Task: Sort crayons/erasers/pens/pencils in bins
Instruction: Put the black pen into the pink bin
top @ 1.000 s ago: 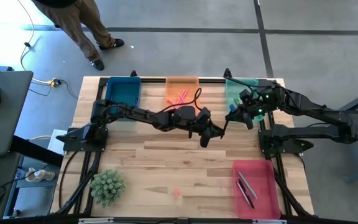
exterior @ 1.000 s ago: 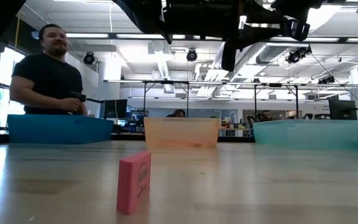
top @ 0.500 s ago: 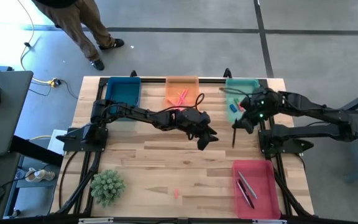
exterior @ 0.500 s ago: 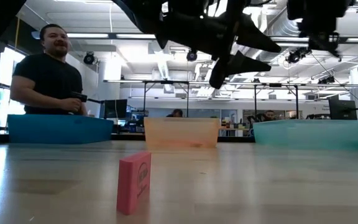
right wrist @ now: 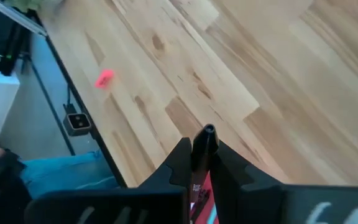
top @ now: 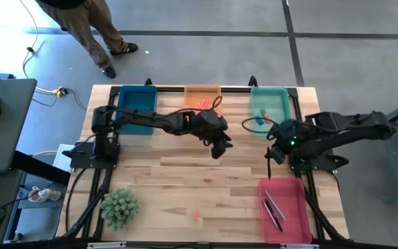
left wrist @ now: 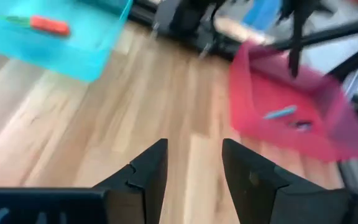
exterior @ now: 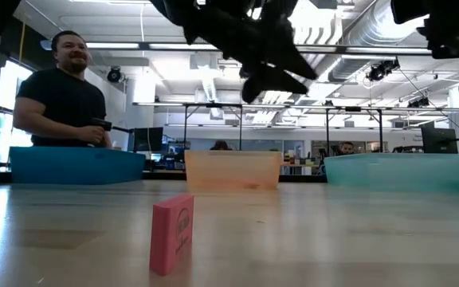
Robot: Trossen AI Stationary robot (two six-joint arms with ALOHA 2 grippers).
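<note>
Right tool [top: 271, 164] had swung from the teal bin [top: 279, 96] toward the red-pink bin [top: 297, 187], clamped on what looked like a pen [right wrist: 202, 158], left tool [left wrist: 192, 163] gaping, pulled back over the desk [top: 185, 187].

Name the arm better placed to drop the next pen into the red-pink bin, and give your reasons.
The right. Its gripper is shut on a dark pen and hangs just beyond the red-pink bin. The left gripper is open and empty, over the table's middle.

wooden table [top: 185, 173] bearing four bins [top: 282, 207]
</note>
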